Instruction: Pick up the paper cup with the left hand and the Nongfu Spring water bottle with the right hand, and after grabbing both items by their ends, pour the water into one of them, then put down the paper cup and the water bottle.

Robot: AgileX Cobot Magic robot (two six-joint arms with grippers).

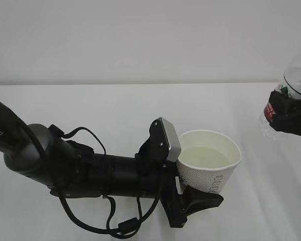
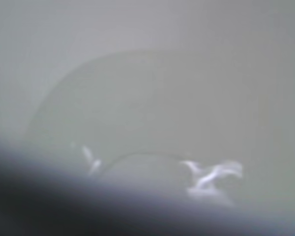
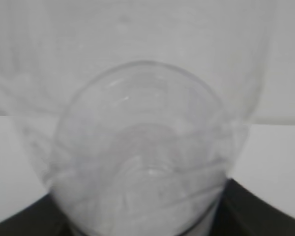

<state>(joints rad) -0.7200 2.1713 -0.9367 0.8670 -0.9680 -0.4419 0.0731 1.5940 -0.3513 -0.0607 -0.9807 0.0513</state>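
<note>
White table [image 1: 115,110], low level left hand [image 1: 183,188]

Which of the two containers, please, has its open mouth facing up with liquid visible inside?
The white paper cup, clasped by the left gripper; the clear water bottle sits at the right edge.

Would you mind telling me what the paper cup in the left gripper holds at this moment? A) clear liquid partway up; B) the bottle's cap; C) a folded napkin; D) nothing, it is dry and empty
A: in the exterior view the paper cup, gripped by the left hand, shows a pale pool of water below its rim, while the Nongfu Spring water bottle sits off to the right in the right hand.
</note>
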